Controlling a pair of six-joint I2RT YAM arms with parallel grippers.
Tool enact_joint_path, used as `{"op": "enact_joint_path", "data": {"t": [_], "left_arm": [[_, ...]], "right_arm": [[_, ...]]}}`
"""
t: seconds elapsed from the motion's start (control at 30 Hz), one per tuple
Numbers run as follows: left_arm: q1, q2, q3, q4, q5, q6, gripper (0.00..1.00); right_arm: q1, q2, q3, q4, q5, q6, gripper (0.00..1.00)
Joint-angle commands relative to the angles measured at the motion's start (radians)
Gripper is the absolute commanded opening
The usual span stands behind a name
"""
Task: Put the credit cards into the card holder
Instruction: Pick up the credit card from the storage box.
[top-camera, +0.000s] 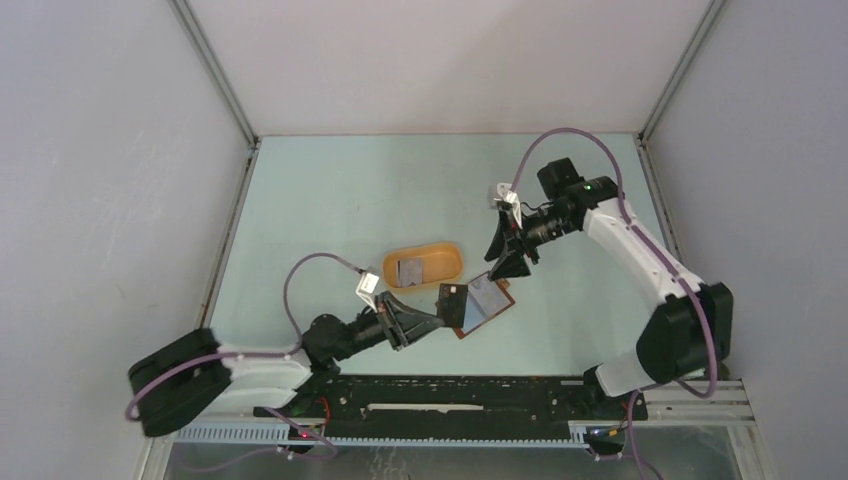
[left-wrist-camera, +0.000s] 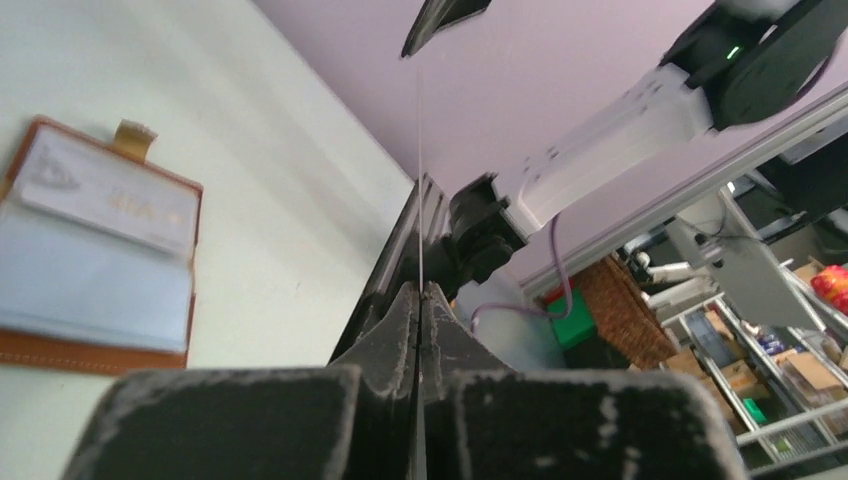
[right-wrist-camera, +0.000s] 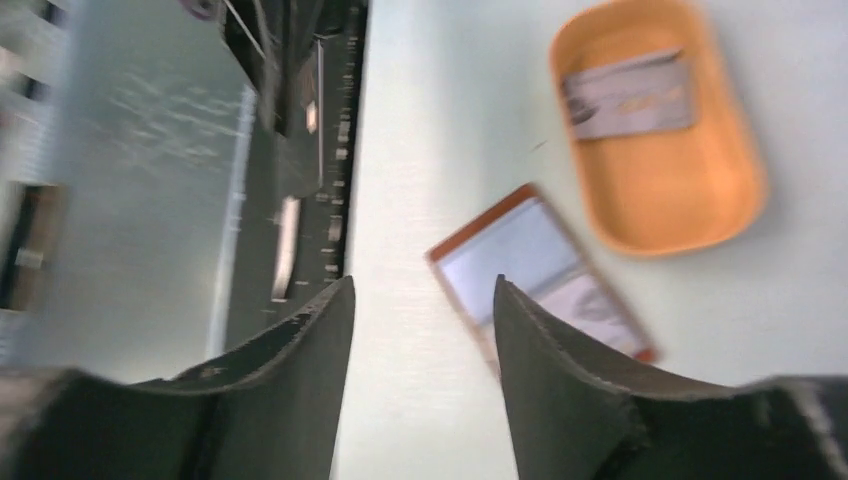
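Observation:
The card holder (top-camera: 487, 300) lies open on the table, pale blue-grey face up, with a pale card in its pocket (left-wrist-camera: 105, 190). My left gripper (top-camera: 438, 318) is shut on a credit card (top-camera: 453, 300) and holds it roughly flat just left of the holder. In the left wrist view the gripper (left-wrist-camera: 421, 288) pinches that card, which shows as a thin line (left-wrist-camera: 419, 170). Another grey card (top-camera: 408, 269) lies in the orange tray (top-camera: 445, 251). My right gripper (top-camera: 509, 266) is open and empty above the holder's far side. In the right wrist view the gripper (right-wrist-camera: 422, 285) hangs over the holder (right-wrist-camera: 520, 255).
The orange oval tray (right-wrist-camera: 660, 190) sits just beyond the holder with its card (right-wrist-camera: 630, 93). The black rail (top-camera: 450, 395) with the arm bases runs along the near table edge. Grey walls enclose the left, right and far sides.

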Motion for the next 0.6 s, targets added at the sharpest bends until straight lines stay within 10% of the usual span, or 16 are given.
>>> {"op": "enact_joint_path", "data": {"t": [0.0, 0.23, 0.57], "left_arm": [[0.000, -0.294, -0.051, -0.294, -0.087, 0.050, 0.00], [0.003, -0.884, 0.079, -1.126, -0.337, 0.148, 0.00], [0.005, -1.140, 0.128, -1.452, -0.424, 0.164, 0.00]], "right_arm": [[0.027, -0.109, -0.005, 0.146, 0.051, -0.289, 0.69], [0.180, -0.034, -0.005, 0.240, 0.195, -0.463, 0.78], [0.342, 0.191, 0.001, 0.443, 0.438, -0.302, 0.65]]}}
